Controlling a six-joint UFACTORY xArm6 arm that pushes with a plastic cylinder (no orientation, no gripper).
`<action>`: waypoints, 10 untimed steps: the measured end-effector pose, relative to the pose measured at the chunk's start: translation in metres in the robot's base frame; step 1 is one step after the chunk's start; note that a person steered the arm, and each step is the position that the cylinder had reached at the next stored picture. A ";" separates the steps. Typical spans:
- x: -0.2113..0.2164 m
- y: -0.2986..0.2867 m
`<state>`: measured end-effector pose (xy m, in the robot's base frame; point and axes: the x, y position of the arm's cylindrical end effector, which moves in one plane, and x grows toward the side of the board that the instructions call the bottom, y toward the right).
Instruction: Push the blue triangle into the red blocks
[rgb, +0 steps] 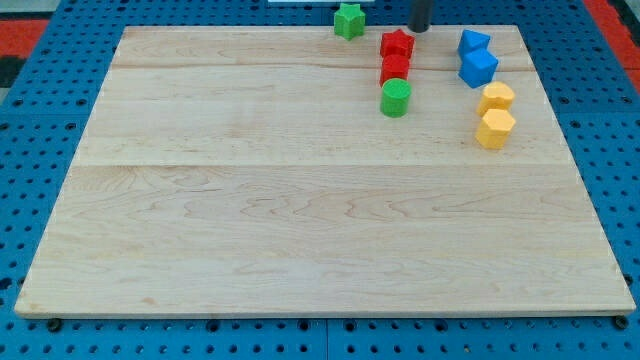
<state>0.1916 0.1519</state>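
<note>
Tool: my tip is a bare dark rod with nothing to open or close, holding nothing; its upper part is cut off by the frame's top edge.
Tip position: top centre-right of the frame, just upper right of the red star, left of the blue blocks.
Blue triangle: upper right, touching the blue cube below it; shape hard to read.
Red blocks: the star with a second red block just below, shape unclear.
Others: green star, green cylinder, two yellow blocks.
Desk: wood board.
Writing: none readable.
</note>
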 end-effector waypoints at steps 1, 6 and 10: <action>0.014 0.038; 0.062 0.076; 0.016 0.043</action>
<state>0.2073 0.1953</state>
